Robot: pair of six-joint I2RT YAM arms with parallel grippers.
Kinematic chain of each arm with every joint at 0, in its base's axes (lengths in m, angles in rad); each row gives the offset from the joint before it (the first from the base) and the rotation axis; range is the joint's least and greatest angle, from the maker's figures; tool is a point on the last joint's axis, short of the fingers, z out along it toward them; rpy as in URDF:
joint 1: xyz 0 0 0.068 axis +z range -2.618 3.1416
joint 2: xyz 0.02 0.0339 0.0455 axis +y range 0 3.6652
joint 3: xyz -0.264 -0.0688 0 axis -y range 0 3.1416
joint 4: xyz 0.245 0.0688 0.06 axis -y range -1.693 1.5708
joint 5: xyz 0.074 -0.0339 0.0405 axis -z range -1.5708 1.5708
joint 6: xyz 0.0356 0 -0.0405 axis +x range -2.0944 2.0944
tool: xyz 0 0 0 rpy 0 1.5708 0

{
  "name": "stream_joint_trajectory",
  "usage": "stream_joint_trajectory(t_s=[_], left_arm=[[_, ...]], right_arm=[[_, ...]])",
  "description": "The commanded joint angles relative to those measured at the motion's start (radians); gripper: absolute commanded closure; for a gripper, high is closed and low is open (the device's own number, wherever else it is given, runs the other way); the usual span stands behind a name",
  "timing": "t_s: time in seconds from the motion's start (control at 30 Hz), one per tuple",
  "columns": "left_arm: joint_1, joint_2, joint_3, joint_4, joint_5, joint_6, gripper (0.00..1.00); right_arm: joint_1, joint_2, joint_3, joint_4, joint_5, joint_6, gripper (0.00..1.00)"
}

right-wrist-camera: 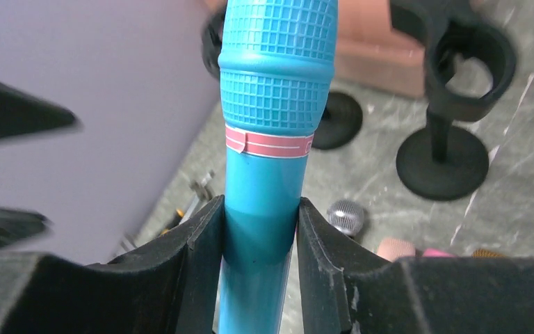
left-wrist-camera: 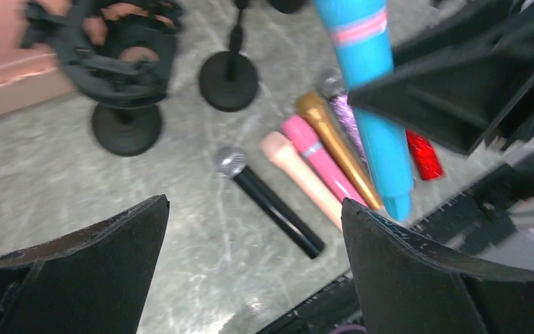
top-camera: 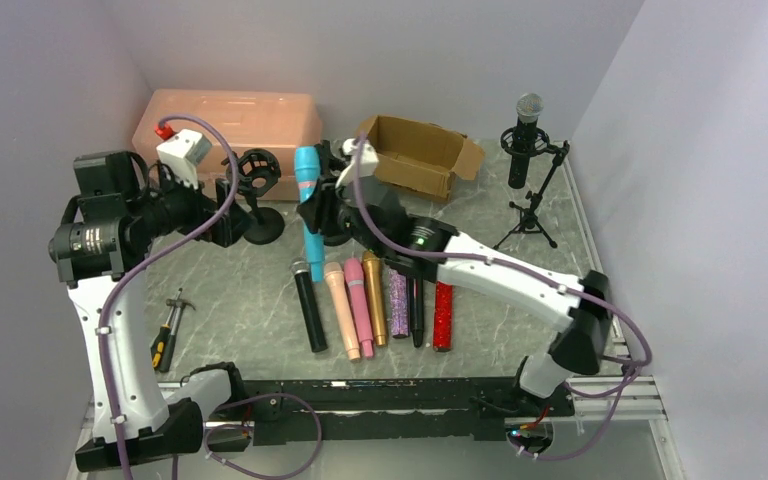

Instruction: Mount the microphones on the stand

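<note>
My right gripper point(top-camera: 318, 215) point(right-wrist-camera: 261, 205) is shut on the teal microphone point(top-camera: 308, 200) point(right-wrist-camera: 278, 83) and holds it upright above the table, head up. The teal microphone also shows in the left wrist view point(left-wrist-camera: 375, 104). My left gripper point(top-camera: 232, 215) point(left-wrist-camera: 254, 202) is open and empty, beside a black round-base stand with a ring clip point(top-camera: 258, 175) point(left-wrist-camera: 122, 69) point(right-wrist-camera: 459, 76). A second round base point(left-wrist-camera: 228, 80) point(right-wrist-camera: 337, 118) stands near it. Black point(top-camera: 309, 305), peach point(top-camera: 342, 312), pink point(top-camera: 359, 305), gold point(top-camera: 375, 298), purple glitter point(top-camera: 398, 300) and red glitter point(top-camera: 443, 315) microphones lie in a row.
A tripod stand point(top-camera: 532, 215) at the back right holds a dark microphone with a silver mesh head point(top-camera: 527, 125). A pink plastic case point(top-camera: 230, 120) and an open cardboard box point(top-camera: 415, 150) stand at the back. A small hammer point(top-camera: 168, 330) lies at the left. Walls close both sides.
</note>
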Motion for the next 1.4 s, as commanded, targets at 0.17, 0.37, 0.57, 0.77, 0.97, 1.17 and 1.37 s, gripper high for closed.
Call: stream_joint_trajectory(t_s=[0.17,0.37,0.57,0.77,0.97,1.17,1.37], left_arm=[[-0.064,-0.072,-0.233,0.104,0.450,-0.045,0.01],[-0.179,-0.098,-0.301,0.218,0.450,-0.065,0.01],[-0.187,-0.102,-0.358,0.274,0.398,-0.037,0.00],[-0.187,-0.090,-0.389,0.288,0.356,-0.030,0.40],[-0.187,-0.084,-0.364,0.293,0.318,-0.011,1.00],[-0.187,-0.095,-0.362,0.262,0.322,0.042,1.00],[-0.187,-0.118,-0.380,0.272,0.332,0.055,1.00]], right_arm=[[0.045,-0.114,-0.103,0.360,0.204,-0.030,1.00],[0.098,-0.095,-0.075,0.415,0.229,-0.044,1.00],[0.121,-0.098,-0.089,0.461,0.209,-0.022,1.00],[0.123,-0.082,-0.066,0.435,0.128,-0.020,1.00],[0.061,-0.052,-0.002,0.326,-0.172,0.006,0.70],[-0.030,-0.110,-0.023,0.264,-0.245,0.053,0.44],[-0.075,-0.058,0.075,0.188,-0.297,0.037,0.38]])
